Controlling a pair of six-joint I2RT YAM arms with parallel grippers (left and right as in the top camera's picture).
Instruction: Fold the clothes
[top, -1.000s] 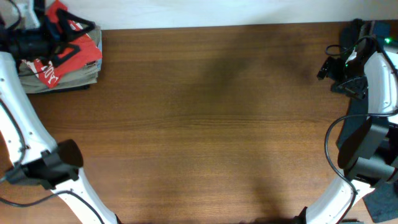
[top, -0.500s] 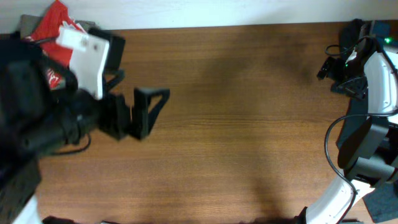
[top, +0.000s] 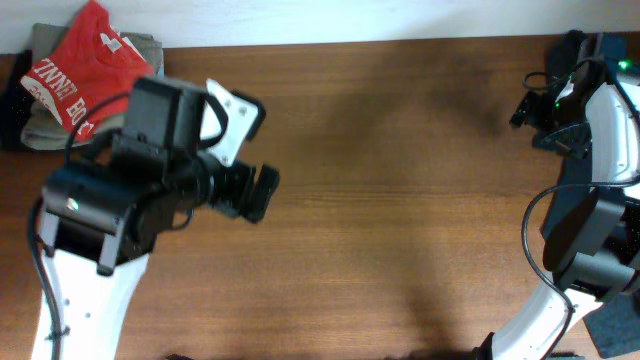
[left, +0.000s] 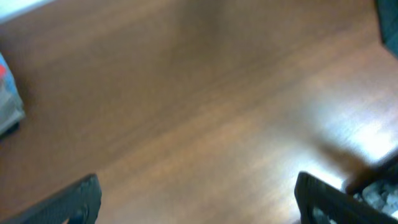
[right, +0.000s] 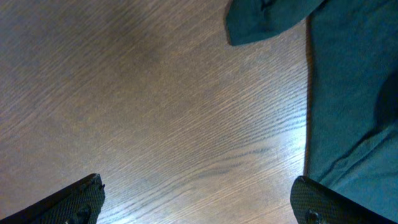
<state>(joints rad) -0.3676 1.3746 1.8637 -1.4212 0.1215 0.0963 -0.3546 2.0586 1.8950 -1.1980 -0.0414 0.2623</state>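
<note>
A: Left hand (left: 199, 193)?
B: Spread wide, empty, above the wooden bench (top: 400, 200).
A: Right hand (right: 198, 199)?
B: Same, wide and empty; teal cloth (right: 348, 93) just ahead.
A: The red-orange T-shirt (top: 75, 70)?
B: Far off the left hand's left, atop olive folded pieces (top: 40, 128).

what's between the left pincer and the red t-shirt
In the overhead view, only the left arm's own wrist over bare wooden table lies between the left pincer and the red-orange T-shirt; no other object.
</note>
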